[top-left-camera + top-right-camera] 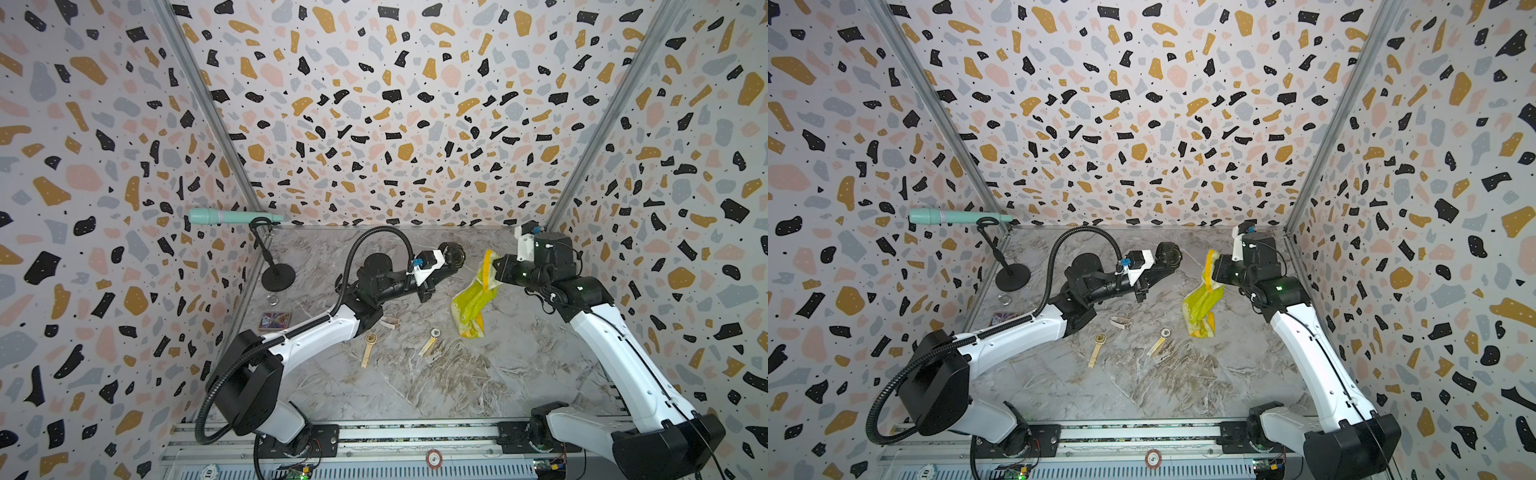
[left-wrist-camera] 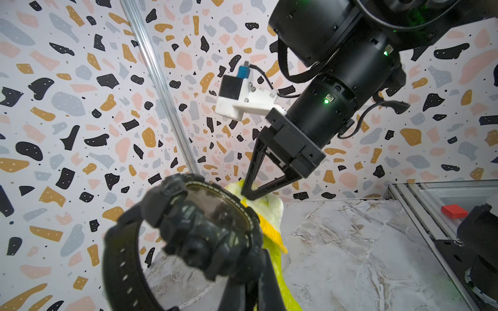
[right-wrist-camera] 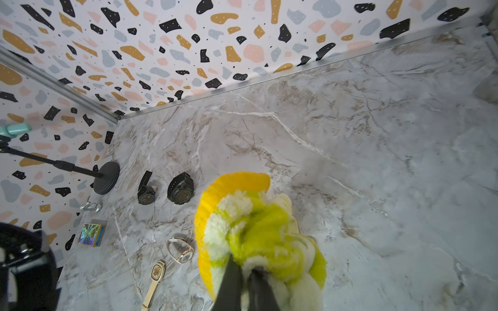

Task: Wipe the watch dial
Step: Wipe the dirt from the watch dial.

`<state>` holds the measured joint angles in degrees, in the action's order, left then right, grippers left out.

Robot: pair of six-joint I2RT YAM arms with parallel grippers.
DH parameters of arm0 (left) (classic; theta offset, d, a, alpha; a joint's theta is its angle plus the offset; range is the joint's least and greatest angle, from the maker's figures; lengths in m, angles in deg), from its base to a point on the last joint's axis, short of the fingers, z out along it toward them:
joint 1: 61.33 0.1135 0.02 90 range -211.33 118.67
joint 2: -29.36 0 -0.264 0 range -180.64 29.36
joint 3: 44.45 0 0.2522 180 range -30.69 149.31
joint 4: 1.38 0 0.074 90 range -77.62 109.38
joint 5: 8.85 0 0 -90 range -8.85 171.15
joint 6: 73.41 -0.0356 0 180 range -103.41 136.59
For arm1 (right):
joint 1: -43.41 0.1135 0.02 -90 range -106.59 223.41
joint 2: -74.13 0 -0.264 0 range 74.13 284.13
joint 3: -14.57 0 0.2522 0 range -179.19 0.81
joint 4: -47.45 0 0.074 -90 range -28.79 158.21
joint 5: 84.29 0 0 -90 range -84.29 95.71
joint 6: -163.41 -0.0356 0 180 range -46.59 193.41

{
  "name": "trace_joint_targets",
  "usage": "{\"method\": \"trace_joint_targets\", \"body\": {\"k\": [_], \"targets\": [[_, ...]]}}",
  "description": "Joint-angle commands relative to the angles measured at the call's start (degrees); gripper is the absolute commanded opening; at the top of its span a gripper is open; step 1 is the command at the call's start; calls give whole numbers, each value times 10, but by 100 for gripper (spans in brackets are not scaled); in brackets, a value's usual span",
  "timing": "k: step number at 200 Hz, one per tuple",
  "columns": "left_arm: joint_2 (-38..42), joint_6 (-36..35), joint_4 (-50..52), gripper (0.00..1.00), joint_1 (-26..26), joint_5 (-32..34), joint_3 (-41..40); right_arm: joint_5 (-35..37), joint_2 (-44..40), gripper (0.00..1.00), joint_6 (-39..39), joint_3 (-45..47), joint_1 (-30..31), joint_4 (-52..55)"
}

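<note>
- Nearest the camera head, on the front rail: a round token marked "10" (image 1: pixel 210 471) and a red-rimmed token marked "5" (image 1: pixel 434 458). Both numerals are legible in both top views.
- Left gripper (image 1: pixel 445 258): its jaws are closed tight on the strap of the black watch (image 2: pixel 213 215). It holds the watch raised above the marbled surface (image 1: pixel 415 395), toward the back middle, with the dial turned toward the right arm.
- Watch bezel: the left wrist view shows a ring of pale lettering, too small to read.
- Right gripper (image 2: pixel 246 192): its jaws are pinched together on a fold of the yellow-green cloth (image 1: pixel 473 303), and the rest hangs below. Whether the lower end touches the surface cannot be told.
- Cloth and dial: they sit just beside each other, with a narrow gap between them in both top views.
- Below the left arm, lying flat: a gold-strap watch (image 1: pixel 368 345), a second gold-strap watch with a pale round dial (image 1: pixel 432 338), and a looped watch (image 1: pixel 390 322). The markings on the faces are not legible.
- Right wrist view only: two further black watches (image 3: pixel 181 188) lie near the back wall.
- Near the left wall: a holographic card box (image 1: pixel 275 321) with unreadable print, and a teal microphone (image 1: pixel 232 217) on a black stand (image 1: pixel 277 277).
</note>
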<state>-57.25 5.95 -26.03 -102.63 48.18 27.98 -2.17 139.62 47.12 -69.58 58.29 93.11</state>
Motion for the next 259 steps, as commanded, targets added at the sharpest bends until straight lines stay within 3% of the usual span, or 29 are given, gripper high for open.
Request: {"method": "trace_joint_targets", "body": {"k": [1, 84, 131, 166, 221, 259], "targets": [[-1, 7, -34, 0, 5, -16, 16, 0, -22, 0, 14, -7, -10, 18], [-20, 15, 11, 0, 11, -3, 18, 0, -44, 0, 12, -9, -32, 36], [-84, 51, 141, 0, 26, -9, 92, 0, -44, 0, 4, -10, -34, 36], [-87, 62, 113, 0, 26, -24, 79, -76, -35, 0, 16, -15, -34, 16], [-104, 53, 127, 0, 23, -49, 107, -108, 29, 0, 34, -68, 74, -30], [-103, 48, 121, 0, 15, -54, 110, -136, 60, 0, 29, -81, 81, -77]]}}
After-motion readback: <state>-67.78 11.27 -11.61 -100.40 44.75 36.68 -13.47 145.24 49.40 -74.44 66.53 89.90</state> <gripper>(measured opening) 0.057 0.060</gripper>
